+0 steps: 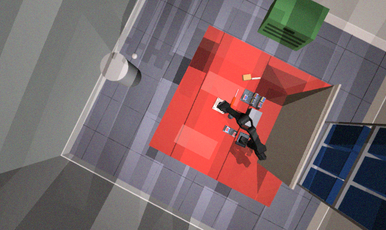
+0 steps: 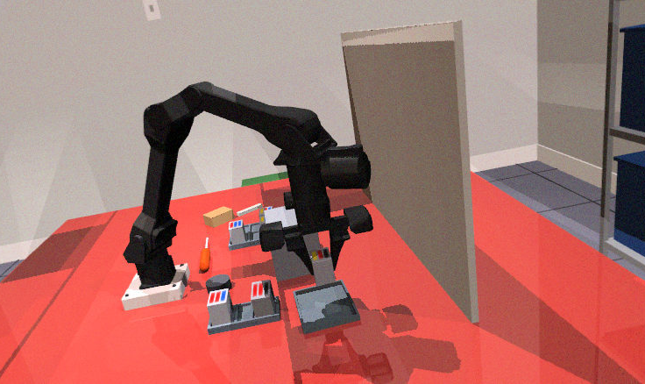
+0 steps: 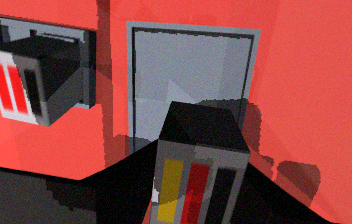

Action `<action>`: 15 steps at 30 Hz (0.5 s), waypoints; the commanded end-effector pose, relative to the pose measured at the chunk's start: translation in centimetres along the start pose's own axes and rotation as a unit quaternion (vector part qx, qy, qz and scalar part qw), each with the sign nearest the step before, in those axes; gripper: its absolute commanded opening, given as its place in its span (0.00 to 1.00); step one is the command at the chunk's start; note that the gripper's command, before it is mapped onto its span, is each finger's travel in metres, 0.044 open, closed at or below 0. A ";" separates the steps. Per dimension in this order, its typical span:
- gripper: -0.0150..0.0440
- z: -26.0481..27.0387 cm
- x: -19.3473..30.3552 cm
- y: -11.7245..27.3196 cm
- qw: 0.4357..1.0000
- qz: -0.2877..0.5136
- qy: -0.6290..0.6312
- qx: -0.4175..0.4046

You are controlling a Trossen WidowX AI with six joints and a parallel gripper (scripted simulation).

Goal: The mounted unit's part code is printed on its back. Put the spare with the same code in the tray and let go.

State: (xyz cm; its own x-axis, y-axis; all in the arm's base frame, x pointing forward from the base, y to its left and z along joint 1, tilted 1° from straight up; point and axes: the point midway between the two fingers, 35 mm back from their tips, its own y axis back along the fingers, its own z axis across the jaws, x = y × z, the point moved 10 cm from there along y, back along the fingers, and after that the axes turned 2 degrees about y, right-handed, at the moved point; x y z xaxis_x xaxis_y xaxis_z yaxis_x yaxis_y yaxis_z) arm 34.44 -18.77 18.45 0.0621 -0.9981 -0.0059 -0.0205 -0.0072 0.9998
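Observation:
My gripper (image 1: 243, 139) (image 2: 322, 266) (image 3: 194, 151) is shut on a grey block-shaped spare (image 2: 322, 271) (image 3: 192, 185) with yellow, red and black stripes. The spare is upright over the open grey tray (image 1: 238, 142) (image 2: 310, 307) (image 3: 192, 55), near its rear rim in the exterior view; whether it touches the tray is unclear. Beside the tray, a two-unit rack (image 2: 244, 325) holds a red-red-blue unit (image 2: 218, 305) and a red-red-black unit (image 2: 263, 299) (image 3: 19, 90). Several striped units stand in the far racks (image 1: 253, 98). I cannot tell which unit is the mounted one, and no printed code is readable.
A grey box (image 1: 256, 115) (image 2: 289, 262) stands behind the tray. A tall panel (image 1: 306, 131) (image 2: 410, 143) stands to the right. An orange screwdriver (image 1: 233, 102) (image 2: 204, 259), a dark round piece (image 2: 218, 283), a tan block (image 1: 246, 76) (image 2: 218, 217) and a white stick (image 1: 256, 78) (image 2: 249, 209) lie nearby.

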 end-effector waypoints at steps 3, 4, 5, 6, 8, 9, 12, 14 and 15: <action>0.25 0.0 0.0 -0.4 1.000 0.002 0.001 0.000; 0.25 0.0 0.0 -0.5 1.000 0.002 0.001 0.000; 0.25 0.0 0.0 -0.6 1.000 0.002 0.001 0.000; 0.25 0.0 0.0 -0.7 1.000 0.002 0.001 0.000; 0.25 0.1 0.0 -0.8 1.000 0.002 0.001 0.000; 0.25 0.1 -0.1 -0.9 1.000 0.002 0.001 0.000; 0.25 0.1 -0.1 -1.1 1.000 0.002 0.001 0.000; 0.25 0.1 -0.1 -1.2 1.000 0.002 0.001 0.000; 0.25 0.1 -0.1 -1.3 1.000 0.002 0.001 0.000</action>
State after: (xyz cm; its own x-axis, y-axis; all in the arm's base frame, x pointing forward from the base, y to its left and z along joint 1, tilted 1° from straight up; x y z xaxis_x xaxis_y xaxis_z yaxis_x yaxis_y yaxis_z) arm 34.36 -18.71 17.41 0.0625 -0.9980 -0.0059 -0.0205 -0.0072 0.9998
